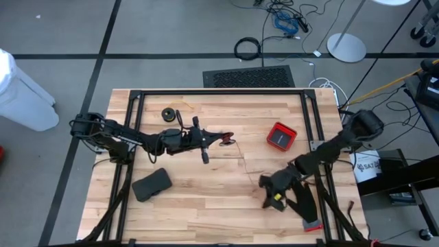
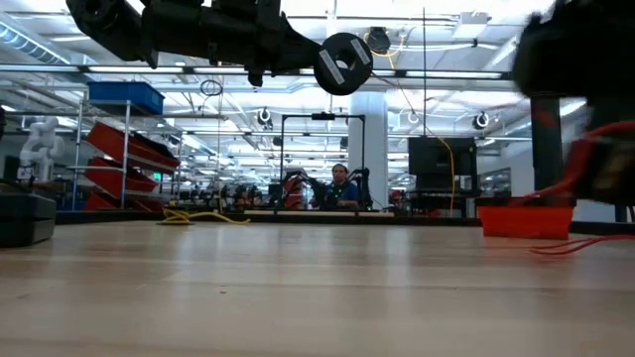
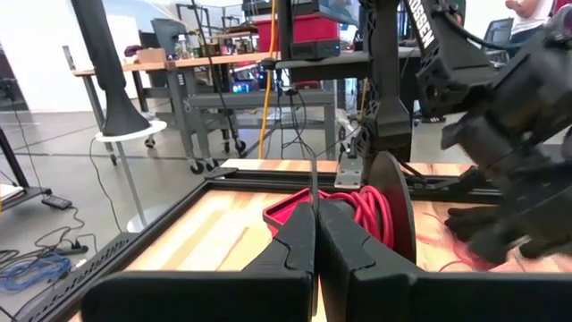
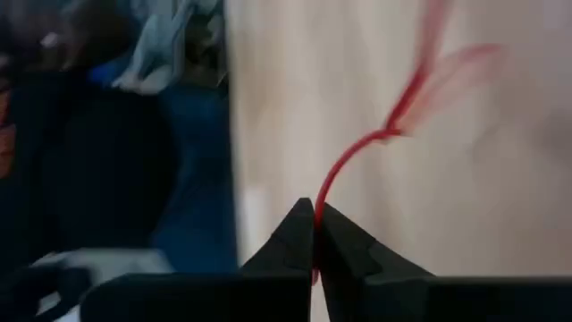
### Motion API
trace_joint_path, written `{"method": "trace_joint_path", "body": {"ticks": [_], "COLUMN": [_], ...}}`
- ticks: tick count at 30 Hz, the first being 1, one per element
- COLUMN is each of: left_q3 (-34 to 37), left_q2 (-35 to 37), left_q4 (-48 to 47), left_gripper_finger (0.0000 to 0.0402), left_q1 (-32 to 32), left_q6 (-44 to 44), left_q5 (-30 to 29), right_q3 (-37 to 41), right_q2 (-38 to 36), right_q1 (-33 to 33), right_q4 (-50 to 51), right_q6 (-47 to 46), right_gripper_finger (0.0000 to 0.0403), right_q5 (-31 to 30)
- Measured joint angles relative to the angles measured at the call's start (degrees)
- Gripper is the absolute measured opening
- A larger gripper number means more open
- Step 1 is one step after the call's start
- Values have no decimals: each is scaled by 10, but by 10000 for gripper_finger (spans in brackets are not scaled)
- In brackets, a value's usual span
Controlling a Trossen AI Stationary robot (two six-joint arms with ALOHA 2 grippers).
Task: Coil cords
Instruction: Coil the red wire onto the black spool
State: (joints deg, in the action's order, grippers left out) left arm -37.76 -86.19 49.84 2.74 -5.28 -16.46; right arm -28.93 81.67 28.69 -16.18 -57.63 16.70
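Red cord (image 4: 357,161) is pinched between the fully closed fingers of the right gripper (image 4: 315,234), which is seen near the worktop's (image 1: 206,199) front right corner. From the fingertips the cord is carried away in a curve across the wood. The left gripper (image 3: 315,234) is likewise closed, clamped on a small black spool (image 1: 224,140) wound with red cord and held above the worktop's centre; the spool's flat face is turned towards the front edge. A red tray (image 1: 280,136) is set near the right edge; its contents cannot be made out.
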Motion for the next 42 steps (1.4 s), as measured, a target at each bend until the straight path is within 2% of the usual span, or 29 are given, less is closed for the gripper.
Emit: {"method": "trace_joint_path", "body": {"ticks": [5,11,17,25,29,31,34,38,42], "left_q3": [0,0,0,0,0,0,0,0,0], "left_q2": [0,0,0,0,0,0,0,0,0], "left_q4": [0,3,3,3,2,2,2,2,2], "left_gripper_finger": [0,0,0,0,0,0,0,0,0], "left_q1": [0,0,0,0,0,0,0,0,0], "left_q6": [0,4,4,4,4,4,5,5,5], "left_q5": [3,3,3,2,2,3,2,-2,-2], "right_q3": [0,0,0,0,-10,-19,-43,-90,-125], "right_q2": [-19,-19,-19,-19,-19,-22,-35,-55,-72], "right_q1": [72,141,213,297,324,332,338,339,335], "right_q4": [12,20,112,144,153,156,185,307,380], "right_q6": [-129,-199,-280,-401,-463,-477,-481,-445,-374], "right_gripper_finger": [0,0,0,0,0,0,0,2,26], "right_q5": [27,-35,-43,-24,32,38,18,-28,-157]}}
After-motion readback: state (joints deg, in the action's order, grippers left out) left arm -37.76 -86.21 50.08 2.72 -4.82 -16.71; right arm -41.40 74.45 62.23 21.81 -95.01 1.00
